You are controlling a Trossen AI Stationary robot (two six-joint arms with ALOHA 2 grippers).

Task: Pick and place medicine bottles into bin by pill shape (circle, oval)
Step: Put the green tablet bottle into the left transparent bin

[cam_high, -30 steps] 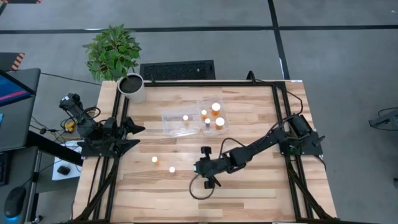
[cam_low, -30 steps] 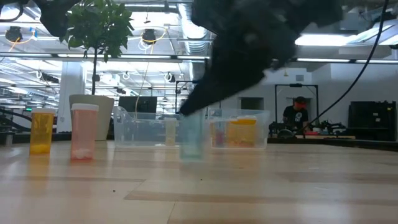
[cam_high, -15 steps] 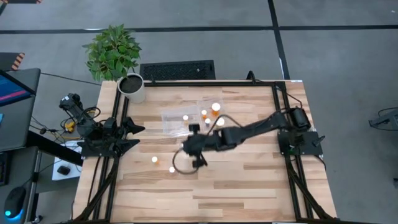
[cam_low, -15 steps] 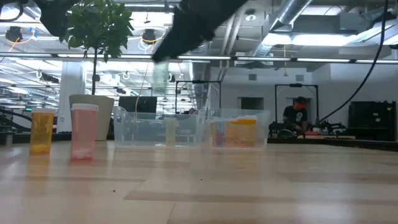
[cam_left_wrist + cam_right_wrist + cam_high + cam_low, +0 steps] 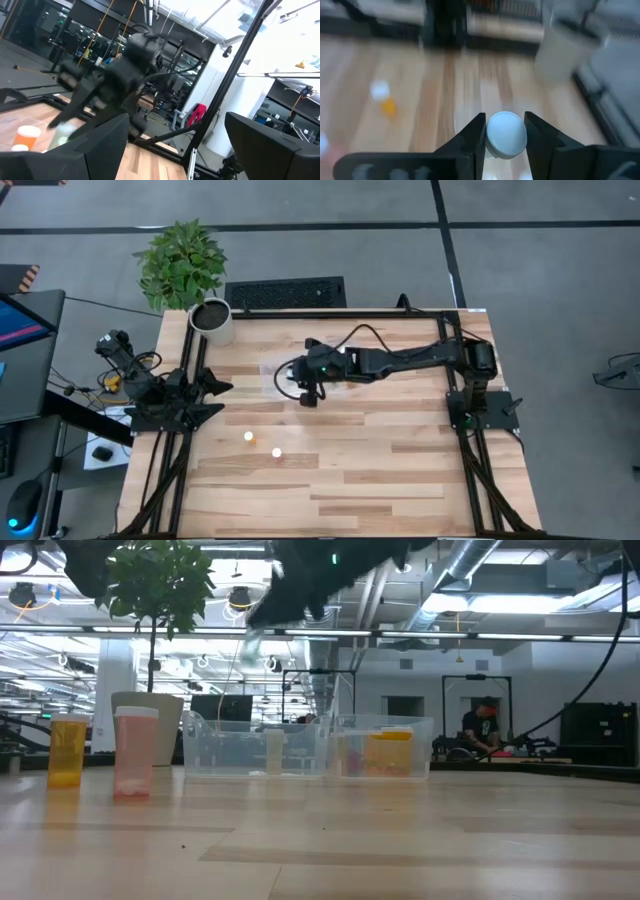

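Two loose medicine bottles (image 5: 248, 437) on the table, two bins (image 5: 300, 745), one potted plant (image 5: 182, 265).

Premises: an industrial robotics laboratory or workshop. The low view shows a high open ceiling with exposed ductwork (image 5: 470, 570), strip lighting and hanging cables. A person (image 5: 487, 730) sits at a distant workstation among dark equipment racks. From above, a wooden counter (image 5: 400, 470) in a black metal frame stands on a bare grey concrete floor (image 5: 560, 280), with a monitor (image 5: 20, 320) and loose cabling to one side. A potted plant (image 5: 182, 265) occupies one counter corner
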